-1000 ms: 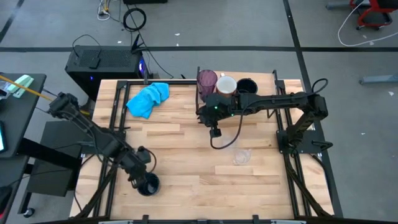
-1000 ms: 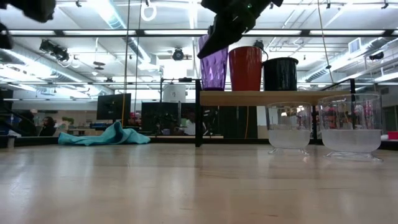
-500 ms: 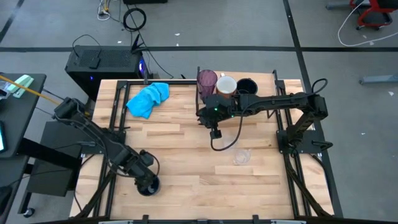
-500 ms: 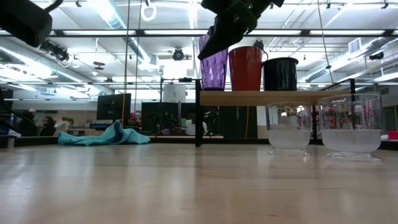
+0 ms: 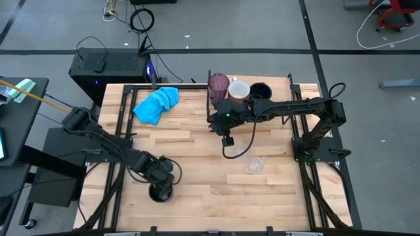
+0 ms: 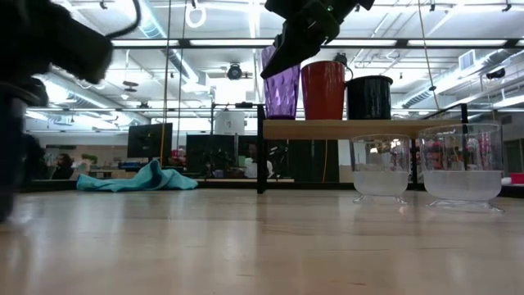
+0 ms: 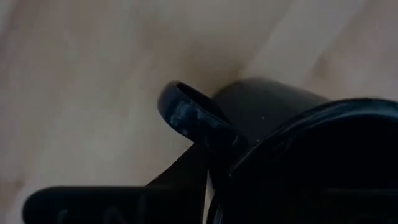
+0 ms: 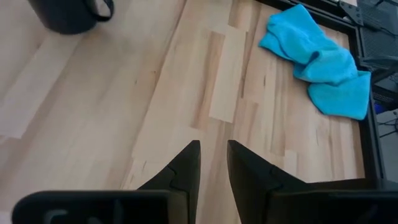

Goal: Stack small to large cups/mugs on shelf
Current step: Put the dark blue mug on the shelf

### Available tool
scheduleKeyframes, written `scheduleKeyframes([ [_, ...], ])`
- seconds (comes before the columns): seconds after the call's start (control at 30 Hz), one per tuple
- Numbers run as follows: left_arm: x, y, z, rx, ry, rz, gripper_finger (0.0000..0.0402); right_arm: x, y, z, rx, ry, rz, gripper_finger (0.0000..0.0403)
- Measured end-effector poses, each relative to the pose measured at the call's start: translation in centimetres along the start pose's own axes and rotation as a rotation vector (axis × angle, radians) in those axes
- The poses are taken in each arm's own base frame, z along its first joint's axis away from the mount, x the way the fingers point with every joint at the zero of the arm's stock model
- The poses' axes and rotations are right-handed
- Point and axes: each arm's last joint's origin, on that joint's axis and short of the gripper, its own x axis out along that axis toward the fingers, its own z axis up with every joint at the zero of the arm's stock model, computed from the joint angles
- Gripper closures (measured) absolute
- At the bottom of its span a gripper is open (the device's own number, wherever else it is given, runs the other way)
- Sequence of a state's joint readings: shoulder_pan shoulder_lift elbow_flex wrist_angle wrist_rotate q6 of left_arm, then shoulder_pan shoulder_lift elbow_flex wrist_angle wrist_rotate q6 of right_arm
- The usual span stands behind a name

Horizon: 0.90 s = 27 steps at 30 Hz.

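The left gripper (image 5: 159, 188) is sitting right on a black mug (image 5: 160, 193) near the front left of the table (image 5: 197, 157). In the left wrist view the mug's handle (image 7: 193, 118) and dark rim are filling the pic, v. close. The fingers are closing on it.

My guess: this is the step of picking up that last black mug. Next it needs a firm hold, a lift, then a carry over to the shelf (image 6: 360, 128) at the back.

On the shelf the purple tumbler (image 6: 282, 86), the orange mug (image 6: 324, 88) and another black mug (image 6: 368, 97) are standing in a row. Two clear cups (image 6: 381, 168) are resting on the table by the shelf, not on it yet.

The right gripper (image 8: 213, 163) is waiting in the air just in front of the shelf, fingers nearly together, w/ nothing in them. A blue cloth (image 5: 156, 104) is lying at the back left.

Hard to see: in the low view the left arm is only a dark blur at the edge.
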<state>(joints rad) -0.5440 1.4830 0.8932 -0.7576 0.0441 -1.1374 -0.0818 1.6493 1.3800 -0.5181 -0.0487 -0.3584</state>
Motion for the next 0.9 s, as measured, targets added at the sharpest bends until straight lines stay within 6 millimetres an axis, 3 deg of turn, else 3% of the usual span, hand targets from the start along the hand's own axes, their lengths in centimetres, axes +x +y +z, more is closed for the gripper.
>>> scheduleKeyframes([
  [0.53, -0.6, 2.5, 7.0, 0.153, -0.273, 0.003, 0.0349, -0.1, 0.6, -1.1, 0.101, 0.115, 0.046, 0.0316],
  [0.9, 0.4, 4.2, 11.9, 0.241, -0.418, -0.011, 0.0349, -3.6, 2.7, -1.0, 0.142, 0.168, 0.095, 0.0316],
])
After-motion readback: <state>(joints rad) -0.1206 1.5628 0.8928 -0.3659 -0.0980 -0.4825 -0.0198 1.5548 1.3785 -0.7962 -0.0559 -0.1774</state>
